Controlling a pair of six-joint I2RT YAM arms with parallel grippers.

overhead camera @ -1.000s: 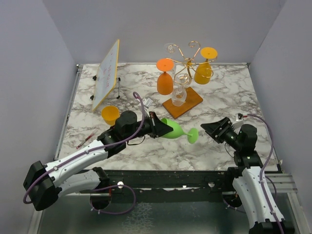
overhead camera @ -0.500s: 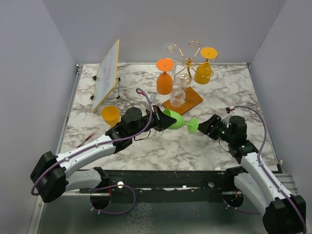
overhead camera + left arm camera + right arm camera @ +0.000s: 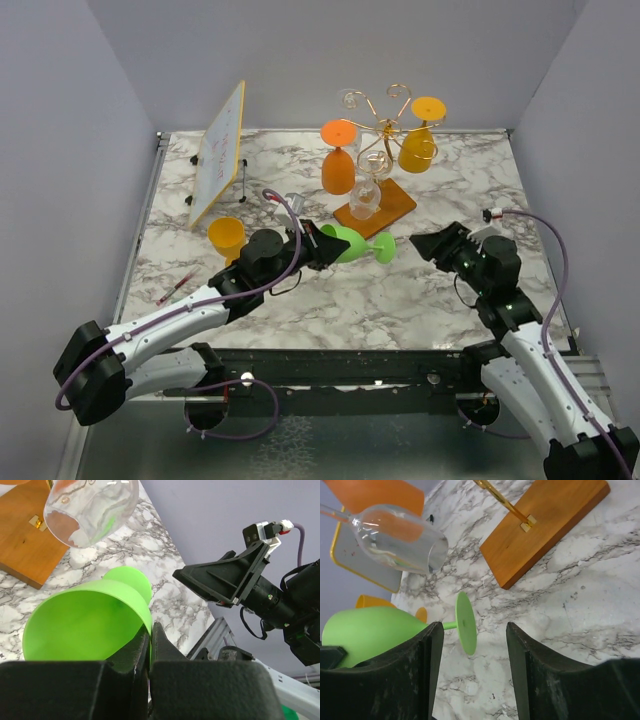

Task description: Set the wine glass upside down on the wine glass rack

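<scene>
Glass: green wine glass (image 3: 352, 243) held sideways just before the wine glass rack (image 3: 378, 130); nearer its wooden base than a second ago
Surface: marble-patterned table (image 3: 400, 300); grey walls (image 3: 300, 60)
Axis: stem roughly level; foot toward my right
Left: my left claw (image 3: 321, 239) clamped on the bowl's rim
Right: my right claw (image 3: 421, 243) fingers apart; near the foot, not touching

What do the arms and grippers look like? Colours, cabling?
Same build: left arm and right arm have white links, black joints. The left gripper and right gripper are black with wedge-shaped fingers. A purple cable loops along each arm; white-and-red plug near the right wrist.
</scene>
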